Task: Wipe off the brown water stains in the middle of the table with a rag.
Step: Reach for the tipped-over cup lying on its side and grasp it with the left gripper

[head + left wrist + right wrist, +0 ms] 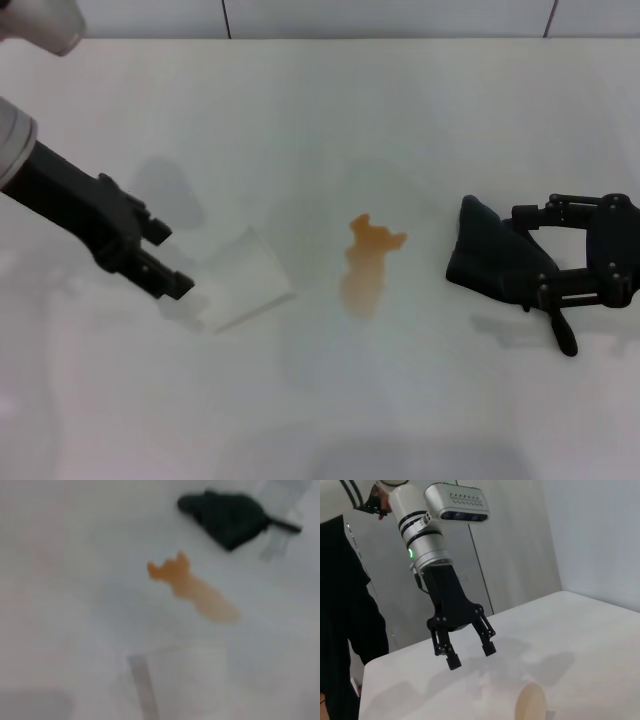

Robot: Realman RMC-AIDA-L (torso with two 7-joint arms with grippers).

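The brown water stains (368, 265) lie mid-table as an orange-brown blotch, also seen in the left wrist view as the stains (192, 587). To their right lies the black rag (490, 258), a lumpy wad with a thin tail; the left wrist view shows the rag (225, 517) too. My right gripper (528, 255) is open, one finger on each side of the wad's right part. My left gripper (170, 262) is open at the left, just beside a white cup (245, 282) lying on its side. The right wrist view shows the left gripper (470, 656) hovering above that cup (532, 700).
The white table (320, 110) stretches back to a wall. A person in dark clothing (340, 630) stands beyond the table's edge in the right wrist view. The cup (180, 685) fills the near part of the left wrist view.
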